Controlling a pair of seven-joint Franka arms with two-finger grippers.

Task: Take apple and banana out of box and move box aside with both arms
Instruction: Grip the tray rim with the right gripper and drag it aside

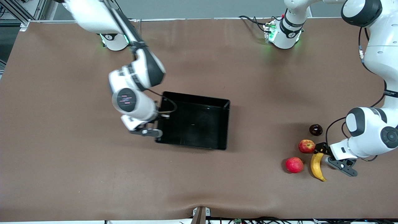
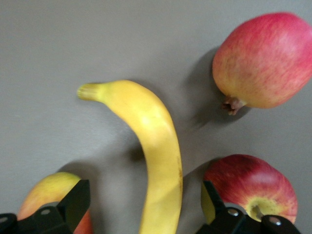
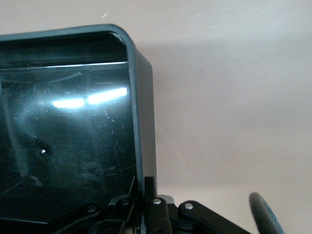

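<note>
A: Banana [image 1: 317, 166] – where?
B: Toward left arm's end of the table [image 1: 62, 155], lying flat. Left gripper [image 2: 141, 214] wide, fingers [image 2: 73, 202] straddling its tip end, not closed yet.
A: Crowding?
B: Apple [image 1: 307, 146] touches one finger; pink-red fruit [image 1: 294, 165] just beside the banana; dark fruit [image 1: 316, 129] near, farther from cam. Mango [image 2: 51, 192] by the other finger.
A: Box [image 1: 226, 124]?
B: Mid-table, nothing in it. Right gripper [image 3: 148, 195] narrow, pinching its wall at the right arm's end.
</note>
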